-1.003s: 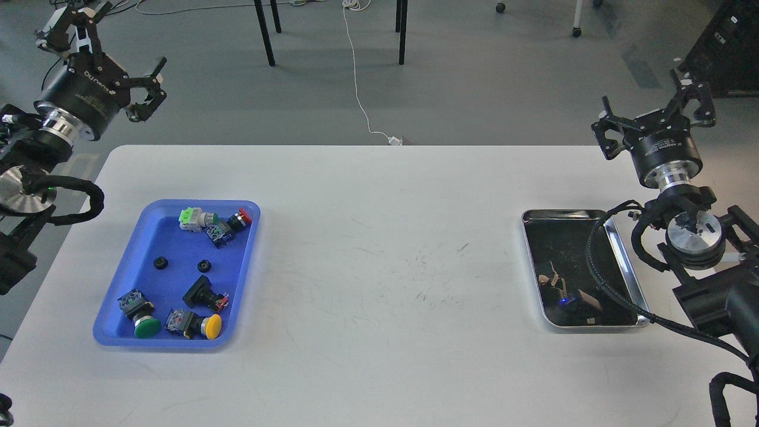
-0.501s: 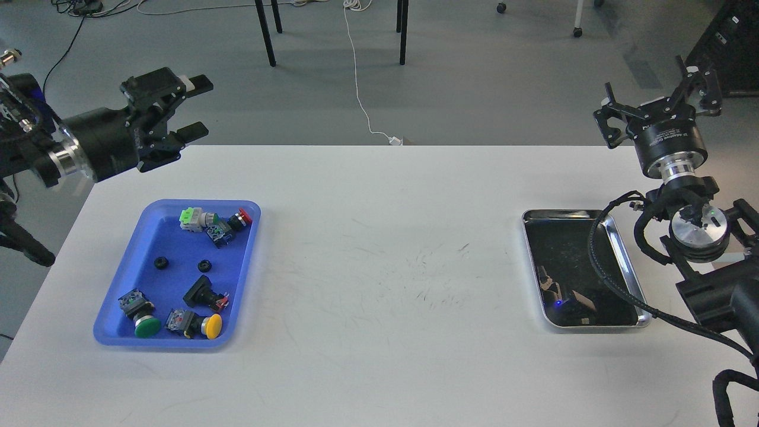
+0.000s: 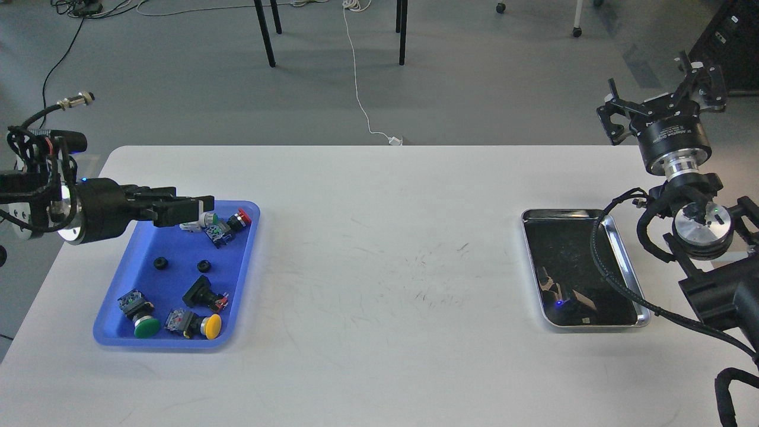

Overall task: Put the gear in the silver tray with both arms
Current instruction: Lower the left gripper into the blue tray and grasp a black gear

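Observation:
Two small black gears [image 3: 159, 263] [image 3: 204, 264] lie in the middle of the blue tray [image 3: 172, 343] at the left. The silver tray [image 3: 584, 212] sits at the right with nothing in it but reflections. My left gripper [image 3: 198, 209] reaches in from the left, slanting down, over the blue tray's far end, above and behind the gears. Its fingers overlap, so I cannot tell how they stand. My right gripper [image 3: 664, 104] is open and empty, raised beyond the table's far right edge, behind the silver tray.
The blue tray also holds several push-button switches with green [image 3: 146, 326], yellow [image 3: 212, 325] and red [image 3: 243, 216] caps. A black cable [image 3: 605, 279] from my right arm crosses the silver tray's right side. Chair legs and a white cord are on the floor beyond.
My left arm has swung down and turned: the gripper went from high beyond the table's left corner to slanting down over the blue tray's far end. The right gripper drifted slightly up.

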